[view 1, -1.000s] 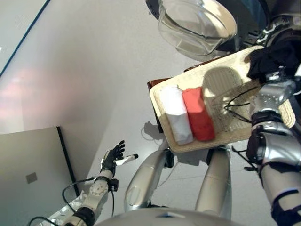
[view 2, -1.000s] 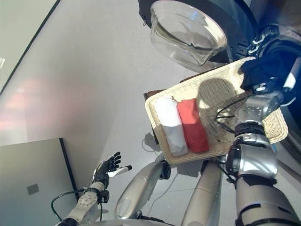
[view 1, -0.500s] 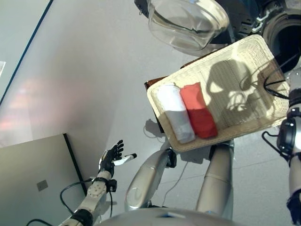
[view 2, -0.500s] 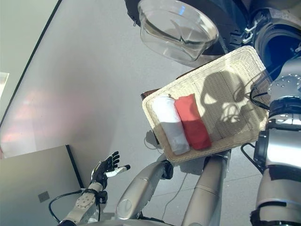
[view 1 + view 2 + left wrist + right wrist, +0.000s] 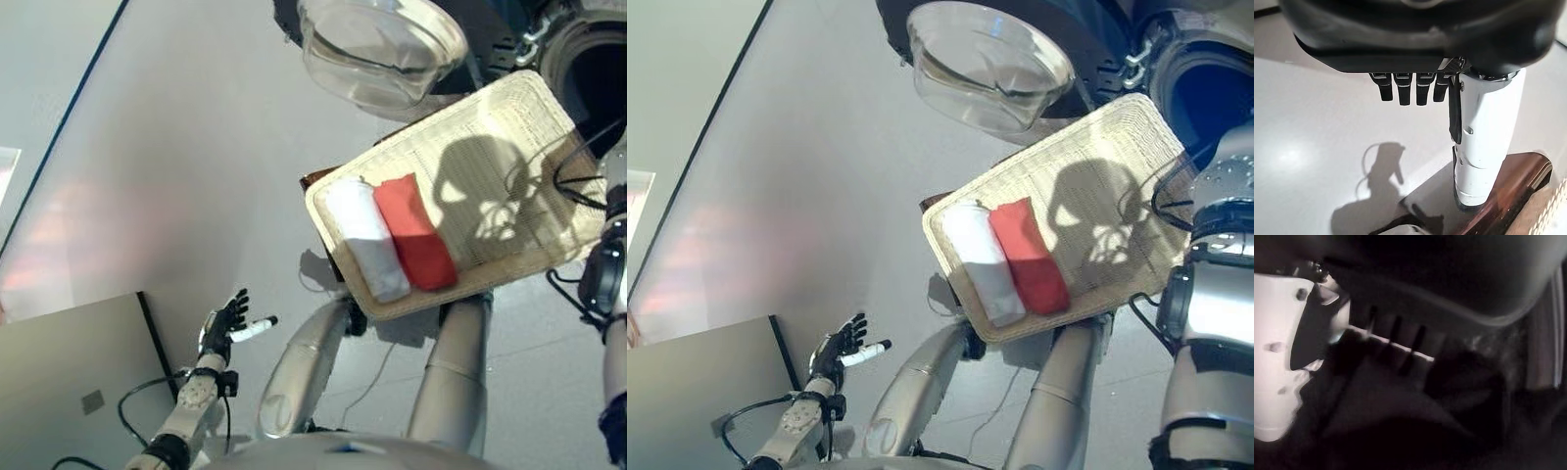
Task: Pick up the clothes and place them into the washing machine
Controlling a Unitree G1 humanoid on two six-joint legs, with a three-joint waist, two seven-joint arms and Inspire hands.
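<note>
A white rolled cloth (image 5: 367, 240) and a red rolled cloth (image 5: 416, 233) lie side by side in the pale wicker basket (image 5: 328, 230). Beyond the basket is the washing machine, its glass door (image 5: 377, 44) swung open and its dark drum mouth (image 5: 593, 78) at the far right. My right arm (image 5: 1215, 206) reaches up into that drum, so its hand is out of both eye views. The right wrist view shows my right hand (image 5: 1283, 352) in the dark drum with a dark cloth (image 5: 1400, 421) past it. My left hand (image 5: 220, 328) hangs open at the lower left, holding nothing.
The basket rests on a brown stand (image 5: 318, 178), whose edge also appears in the left wrist view (image 5: 1508, 196). A grey panel (image 5: 69, 372) lies on the floor at the lower left. Bare grey floor stretches left of the basket.
A second ago my right hand held a dark garment over the basket's far corner. The arm has since moved up into the drum, and the garment has left the eye views. The camera shifted slightly.
</note>
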